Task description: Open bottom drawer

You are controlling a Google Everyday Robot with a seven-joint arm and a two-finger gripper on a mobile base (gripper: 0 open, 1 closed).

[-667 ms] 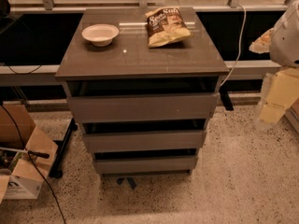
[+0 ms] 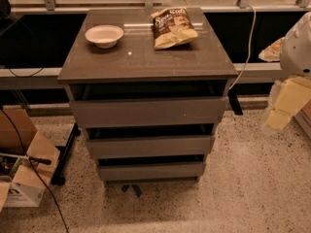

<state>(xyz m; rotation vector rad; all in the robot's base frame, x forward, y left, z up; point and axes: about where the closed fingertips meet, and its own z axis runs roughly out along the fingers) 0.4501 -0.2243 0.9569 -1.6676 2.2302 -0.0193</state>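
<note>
The grey-brown cabinet (image 2: pixel 146 57) stands in the middle with three flat, handleless drawer fronts. The bottom drawer (image 2: pixel 150 170) is the lowest and narrowest-looking front, just above the floor, with a dark gap above it. The middle drawer front (image 2: pixel 149 146) and the taller top drawer front (image 2: pixel 148 111) sit above it. My gripper (image 2: pixel 285 106), pale yellow under a white arm (image 2: pixel 297 45), hangs at the right edge, well to the right of the cabinet and at about the height of the top drawer. It touches nothing.
A white bowl (image 2: pixel 104 35) and a chip bag (image 2: pixel 173 27) lie on the cabinet top. An open cardboard box (image 2: pixel 24 178) and black cables lie on the floor at the left. A white cable (image 2: pixel 250 38) hangs behind the cabinet at the right. The floor is speckled.
</note>
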